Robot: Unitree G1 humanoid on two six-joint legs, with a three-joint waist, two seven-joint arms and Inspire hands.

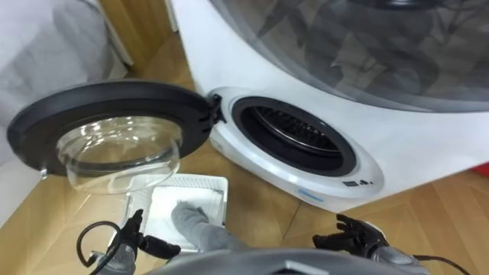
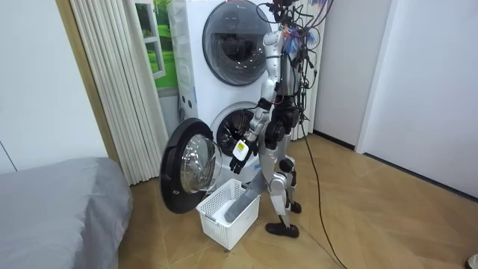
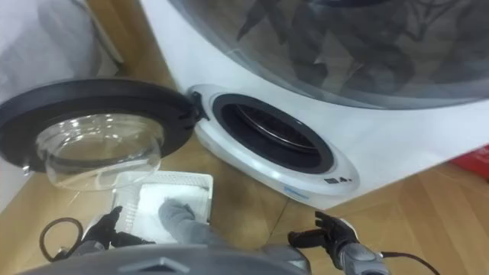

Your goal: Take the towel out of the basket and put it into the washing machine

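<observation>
A grey towel (image 1: 197,221) lies in a white slatted laundry basket (image 1: 210,186) on the floor and drapes over its near edge (image 2: 243,209). The basket stands under the washing machine's round door (image 1: 114,126), which is swung wide open to the left. Right of the door gapes the dark drum opening (image 1: 294,134) of the white washing machine (image 1: 412,145). My left hand (image 1: 137,238) hangs at the lower left, above the basket, open and holding nothing. At the lower right my right hand (image 1: 357,233) is open too, its fingers spread toward the left. In the room view I stand upright, facing the machine.
A second machine with a round glass door (image 2: 231,41) is stacked on top. Pale pleated curtains (image 2: 112,82) hang at the room view's left, beside a grey bed (image 2: 52,209). Wooden floor (image 1: 428,221) stretches to the right of the basket.
</observation>
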